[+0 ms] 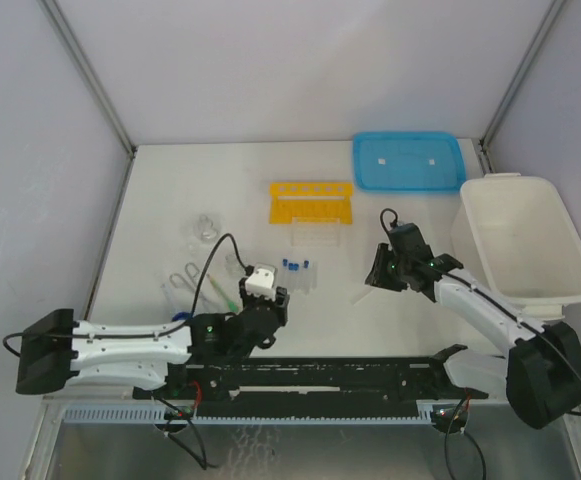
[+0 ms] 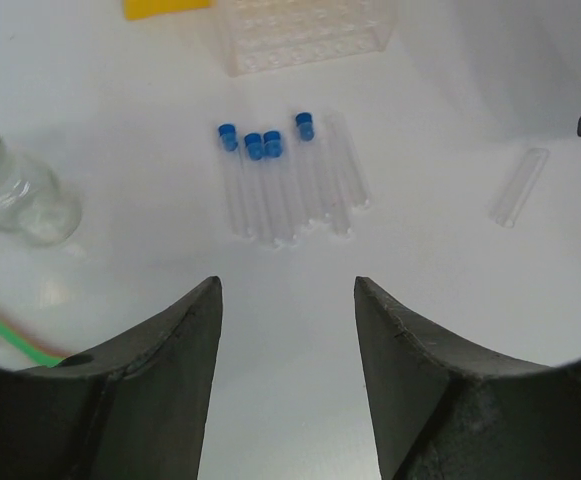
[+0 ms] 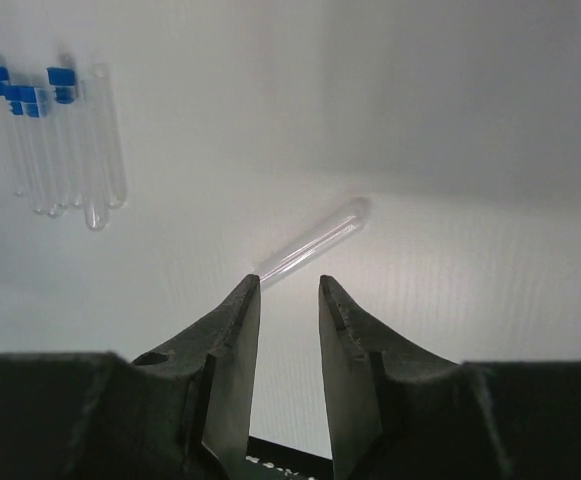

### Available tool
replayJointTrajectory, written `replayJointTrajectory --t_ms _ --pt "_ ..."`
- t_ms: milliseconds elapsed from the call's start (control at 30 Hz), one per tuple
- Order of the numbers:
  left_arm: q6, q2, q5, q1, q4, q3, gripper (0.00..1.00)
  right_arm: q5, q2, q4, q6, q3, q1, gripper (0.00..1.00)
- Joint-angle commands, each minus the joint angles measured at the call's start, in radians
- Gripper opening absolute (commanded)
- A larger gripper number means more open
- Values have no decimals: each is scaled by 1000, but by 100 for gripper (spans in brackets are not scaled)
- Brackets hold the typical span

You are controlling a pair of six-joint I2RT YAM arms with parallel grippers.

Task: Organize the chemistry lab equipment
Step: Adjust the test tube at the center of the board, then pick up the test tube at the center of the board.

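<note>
Top external view: white table (image 1: 170, 180) ringed by grey walls, both arms reaching in from the near edge.
Left gripper (image 2: 288, 300): jaws apart, nothing between them, aimed at the cluster just beyond; likely lined up for a pick.
Small clear blue-capped tubes (image 2: 270, 180): lying flat side by side at table centre, caps toward the far side, touching one another; easy to roll, so probably one at a time.
Right gripper (image 3: 288, 295): jaws narrowly apart, empty, hovering near one end of the lone tube.
Lone clear uncapped tube (image 3: 315, 240): lying slantwise, well apart from the cluster to its right; seemingly the right arm's target.
Yellow plastic tube rack (image 1: 313, 202): far of centre, apparently the destination for tubes; whether any slot is filled cannot be told.
Clear plastic rack (image 2: 305, 35): between the yellow rack and the cluster.
Small clear glass vessels (image 1: 202, 230): left of centre, one jar (image 2: 15, 200) near the left gripper.
Thin metal tongs (image 1: 185, 280): on the left, beside the green-tipped stick (image 1: 220, 292).
Progress: early, judging by everything loose.
</note>
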Motion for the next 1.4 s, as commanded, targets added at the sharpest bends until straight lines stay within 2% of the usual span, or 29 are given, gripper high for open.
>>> replayJointTrajectory --t_ms 0,133,300,400,567,667,933,1100,1367 --pt "183 109 208 97 161 121 61 123 -105 -69 -12 11 15 30" --pt "316 264 397 160 156 277 62 149 -147 -91 -21 4 -12 31" --pt "432 522 535 169 40 537 60 120 -160 -75 -37 -31 -97 32" --pt "440 641 600 168 23 628 59 100 -186 -63 -45 -63 -158 32" --pt "450 755 642 170 -18 716 59 55 -290 -64 -66 -105 -284 32" --pt "464 814 660 171 -55 773 59 19 -311 -58 -74 -107 -311 32" --pt "493 878 718 195 -22 800 57 -47 -278 -40 -86 -107 -315 32" --pt "505 888 824 230 -6 788 54 -54 -286 -39 -89 -109 -316 31" --pt "513 933 878 235 -29 823 51 -53 -282 -35 -88 -109 -316 31"
